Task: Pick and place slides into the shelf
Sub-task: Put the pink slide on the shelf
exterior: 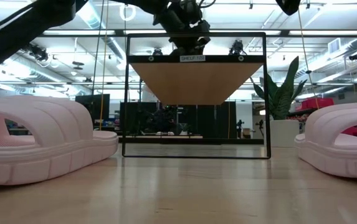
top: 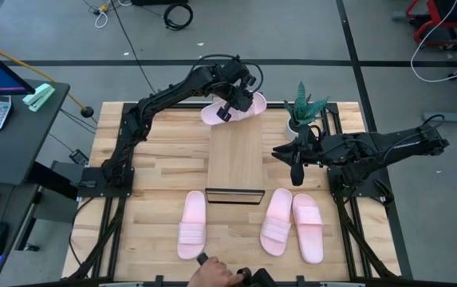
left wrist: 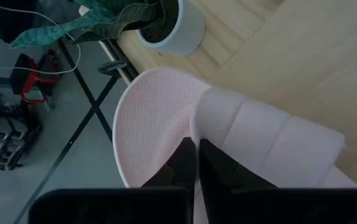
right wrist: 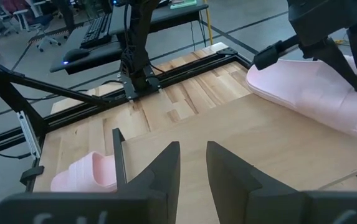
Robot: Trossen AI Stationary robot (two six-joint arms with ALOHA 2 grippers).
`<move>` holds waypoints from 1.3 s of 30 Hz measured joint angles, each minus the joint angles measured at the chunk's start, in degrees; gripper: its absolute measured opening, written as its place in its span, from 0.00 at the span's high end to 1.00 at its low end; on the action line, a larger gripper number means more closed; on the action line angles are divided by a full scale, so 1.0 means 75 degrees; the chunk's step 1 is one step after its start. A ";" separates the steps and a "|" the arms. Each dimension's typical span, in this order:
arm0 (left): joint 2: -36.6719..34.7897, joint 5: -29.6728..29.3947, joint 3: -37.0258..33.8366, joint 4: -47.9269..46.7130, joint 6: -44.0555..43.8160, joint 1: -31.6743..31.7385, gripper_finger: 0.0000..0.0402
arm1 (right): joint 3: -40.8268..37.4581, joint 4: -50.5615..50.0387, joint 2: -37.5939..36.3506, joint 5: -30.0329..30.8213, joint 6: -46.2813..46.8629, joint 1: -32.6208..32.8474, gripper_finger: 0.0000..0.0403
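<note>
Three slides (top: 192, 225) lie on the tabletop (top: 156, 159) near the front edge. Left tool (top: 226, 114) clenched on the fourth slide (top: 244, 106) at the shelf's (top: 236, 155) far end. Right tool (top: 296, 172) waits beside the shelf, fingers parted, grasping nothing.

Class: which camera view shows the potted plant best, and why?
The high view: the potted plant shows whole, at the table's far edge beside the shelf. Low view gives leaves and pot side-on; left wrist view its pot and some leaves; right wrist view nothing.
</note>
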 joint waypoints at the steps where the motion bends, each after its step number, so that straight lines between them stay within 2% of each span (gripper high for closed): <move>1: 0.0000 0.0038 -0.0001 -0.0003 -0.0072 0.0000 0.97 | 0.0000 -0.0002 0.0001 0.0000 0.0000 0.0000 0.79; 17: 0.0000 0.0496 -0.0002 -0.0049 -0.0270 0.0000 0.96 | 0.0000 -0.0002 0.0002 0.0000 0.0000 0.0000 0.79; 39: 0.0297 0.0621 0.0003 0.0037 -0.0455 0.0000 0.97 | -0.0003 -0.0006 0.0000 0.0000 0.0012 0.0000 0.79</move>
